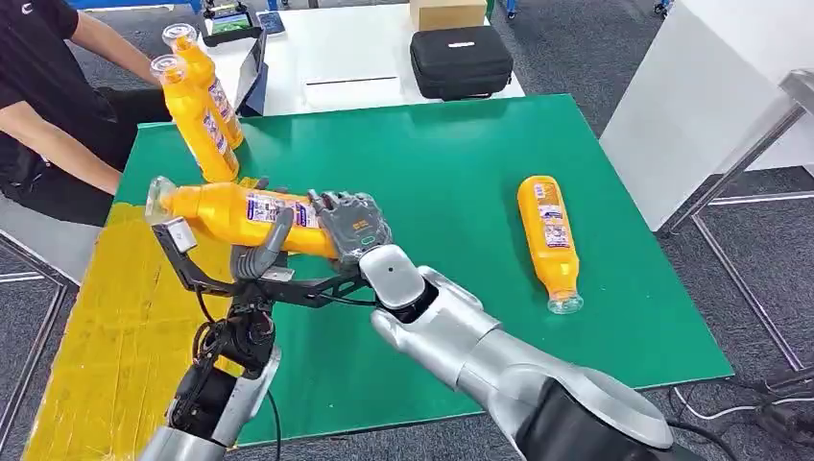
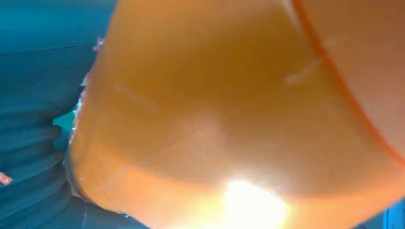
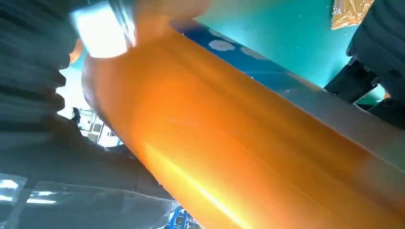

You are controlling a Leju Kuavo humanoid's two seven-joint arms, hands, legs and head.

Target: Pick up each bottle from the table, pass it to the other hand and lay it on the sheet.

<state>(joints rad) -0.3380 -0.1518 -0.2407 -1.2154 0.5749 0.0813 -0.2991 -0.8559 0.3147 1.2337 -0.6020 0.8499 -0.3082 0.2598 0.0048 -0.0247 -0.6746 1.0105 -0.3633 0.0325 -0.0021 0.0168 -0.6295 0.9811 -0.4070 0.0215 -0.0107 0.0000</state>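
An orange bottle (image 1: 226, 206) with a clear cap hangs tilted above the left part of the green table (image 1: 451, 163), cap end over the yellow sheet (image 1: 106, 336). My right hand (image 1: 350, 226) grips its base end from above. My left hand (image 1: 261, 252) is under its middle, with fingers curling up around the body. Both wrist views are close on the orange body of the bottle (image 2: 229, 119) (image 3: 229, 157). A second bottle (image 1: 550, 240) lies on the green table to the right. Two more bottles (image 1: 200, 110) stand tilted at the far left corner.
A person in a black top (image 1: 38, 106) sits at the far left, an arm close to the two tilted bottles. Behind the green table stands a white table (image 1: 336, 48) with a black case (image 1: 461, 60) and a cardboard box (image 1: 447, 12). A white panel (image 1: 701, 96) stands on the right.
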